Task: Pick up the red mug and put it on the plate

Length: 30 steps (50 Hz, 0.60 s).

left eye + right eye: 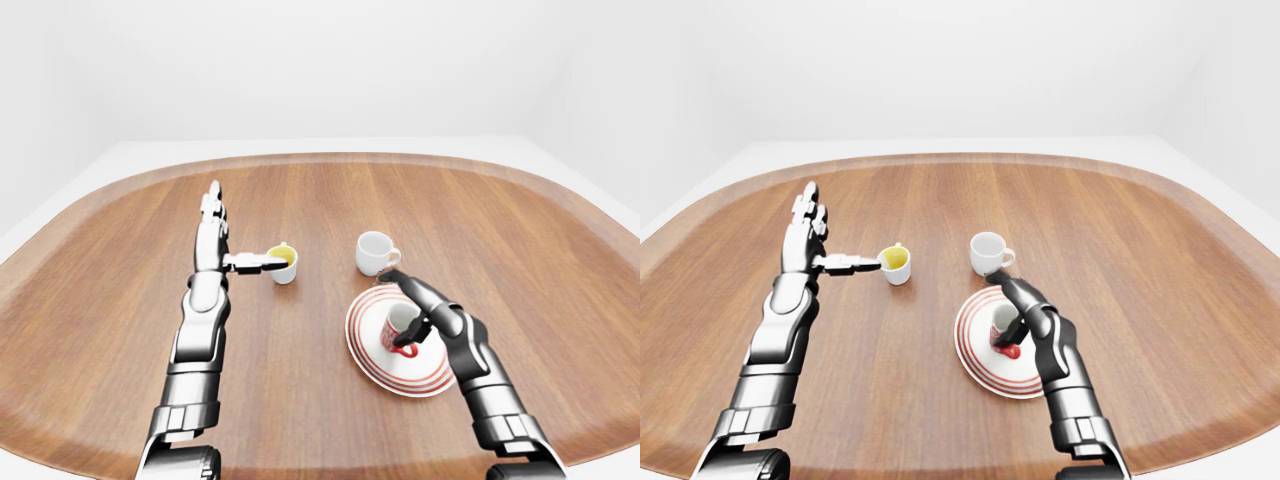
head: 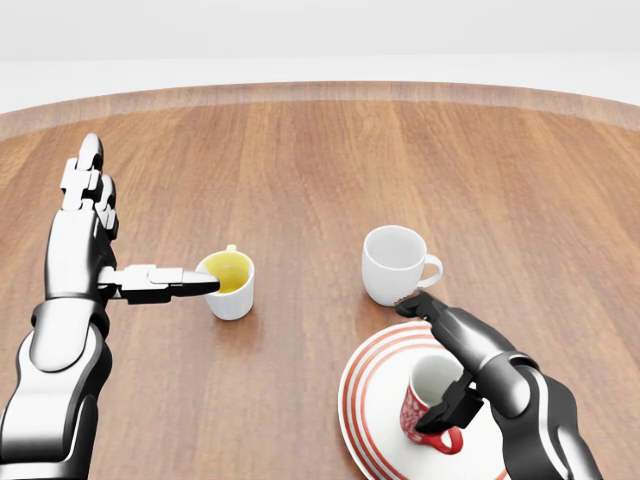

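Note:
The red mug point(image 2: 428, 405), white inside with a red handle, stands upright on the red-striped white plate point(image 2: 368, 415) at the bottom right of the head view. My right hand point(image 2: 420, 365) is open around it. Its upper fingers point(image 2: 432, 312) stretch out above the rim toward the white mug, and the thumb point(image 2: 440, 416) lies against the mug's side. My left hand point(image 2: 125, 240) is open and flat at the left, fingers pointing up the view. Its thumb point(image 2: 165, 283) reaches the rim of a yellow-lined mug.
A small white mug with yellow inside point(image 2: 232, 282) stands left of centre. A plain white mug point(image 2: 395, 262) stands just above the plate, close to my right fingers. The round wooden table's far edge point(image 2: 320, 92) runs across the top of the view.

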Tool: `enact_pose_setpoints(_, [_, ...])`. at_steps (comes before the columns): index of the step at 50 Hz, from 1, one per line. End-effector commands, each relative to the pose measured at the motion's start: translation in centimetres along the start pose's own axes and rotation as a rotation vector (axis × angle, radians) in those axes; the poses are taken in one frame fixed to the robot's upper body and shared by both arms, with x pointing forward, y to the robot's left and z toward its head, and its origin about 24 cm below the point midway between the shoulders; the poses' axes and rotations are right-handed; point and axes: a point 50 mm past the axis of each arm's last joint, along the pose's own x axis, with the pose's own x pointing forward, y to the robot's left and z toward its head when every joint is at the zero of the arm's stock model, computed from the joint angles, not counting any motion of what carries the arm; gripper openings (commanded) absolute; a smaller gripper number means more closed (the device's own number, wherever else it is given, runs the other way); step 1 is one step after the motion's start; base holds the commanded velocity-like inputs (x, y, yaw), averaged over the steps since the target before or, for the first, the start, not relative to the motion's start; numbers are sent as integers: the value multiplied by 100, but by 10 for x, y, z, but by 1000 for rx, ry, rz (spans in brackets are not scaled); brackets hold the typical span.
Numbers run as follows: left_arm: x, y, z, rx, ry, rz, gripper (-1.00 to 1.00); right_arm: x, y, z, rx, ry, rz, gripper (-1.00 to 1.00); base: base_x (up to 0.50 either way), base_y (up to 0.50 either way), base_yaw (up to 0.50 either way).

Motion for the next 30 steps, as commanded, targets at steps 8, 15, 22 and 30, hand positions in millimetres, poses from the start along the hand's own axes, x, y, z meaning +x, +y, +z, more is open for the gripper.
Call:
enact_pose_setpoints(8, [0,0,-1,1,3,1,100,2,4,-4,-16,26,5,100,0,0,0])
enact_pose_setpoints(15, [0,0,1,0,-4,2,100,2,4,-4,-14,27,5,100,0,0,0])
enact_pose_setpoints(22, [0,2,4,-3,-18,3,100,-2,-5,9,-39,-22,-10,100,0,0,0])
enact_pose_setpoints(30, [0,5,17,6,-72,-8,100,-16,-26,36,-100,-117,-49,100,0,0,0])
